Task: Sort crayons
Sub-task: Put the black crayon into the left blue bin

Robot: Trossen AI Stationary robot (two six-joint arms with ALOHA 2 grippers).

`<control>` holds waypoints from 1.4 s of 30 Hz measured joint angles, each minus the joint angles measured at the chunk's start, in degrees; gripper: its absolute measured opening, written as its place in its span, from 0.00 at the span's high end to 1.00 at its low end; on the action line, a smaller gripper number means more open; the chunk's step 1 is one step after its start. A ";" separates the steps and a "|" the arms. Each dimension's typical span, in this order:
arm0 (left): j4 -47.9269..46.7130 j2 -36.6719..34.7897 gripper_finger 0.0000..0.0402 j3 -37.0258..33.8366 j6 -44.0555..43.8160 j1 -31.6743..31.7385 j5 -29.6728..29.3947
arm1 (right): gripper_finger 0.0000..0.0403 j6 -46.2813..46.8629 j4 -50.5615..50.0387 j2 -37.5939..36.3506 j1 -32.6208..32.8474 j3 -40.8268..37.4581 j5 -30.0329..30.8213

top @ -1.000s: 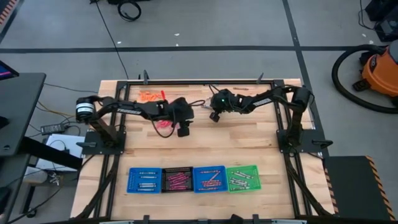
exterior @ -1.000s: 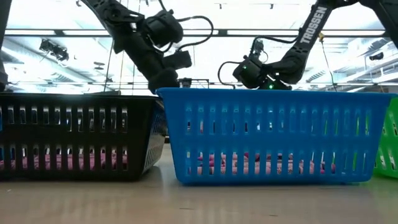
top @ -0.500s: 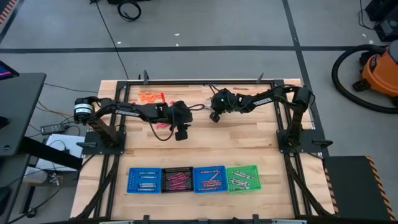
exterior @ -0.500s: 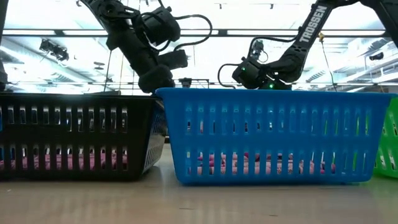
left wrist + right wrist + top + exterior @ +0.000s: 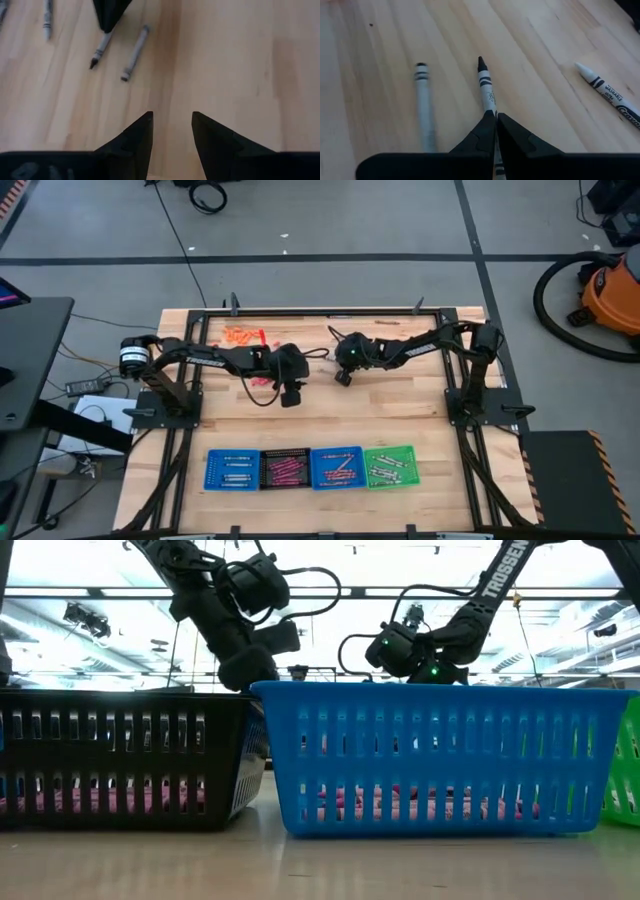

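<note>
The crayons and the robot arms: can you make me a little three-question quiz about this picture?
1. True or false: the right gripper is shut on a grey crayon.
2. Which tray sits at the right end of the row? A) green tray B) black tray C) a blue tray
3. Fill in: the left gripper has its fingers ____ with nothing but bare table between them.

Key
1. True. The fingers pinch together on the crayon, whose dark tip pokes out ahead.
2. A
3. open
</note>
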 joint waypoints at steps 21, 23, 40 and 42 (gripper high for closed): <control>16.22 10.48 0.55 -2.64 3.64 -4.88 -2.47 | 0.93 2.89 -10.23 -13.36 5.44 -0.26 3.39; 17.43 10.86 0.53 -2.61 3.65 -4.71 -2.48 | 0.93 3.34 -10.51 -13.86 6.02 -0.26 3.54; 27.37 17.49 0.48 -2.44 4.43 -4.67 1.56 | 0.93 5.26 -13.51 -13.99 8.11 -0.24 6.12; 27.47 18.10 0.51 -2.34 3.81 -4.52 1.68 | 0.93 5.27 -14.08 -13.99 8.39 -0.22 6.12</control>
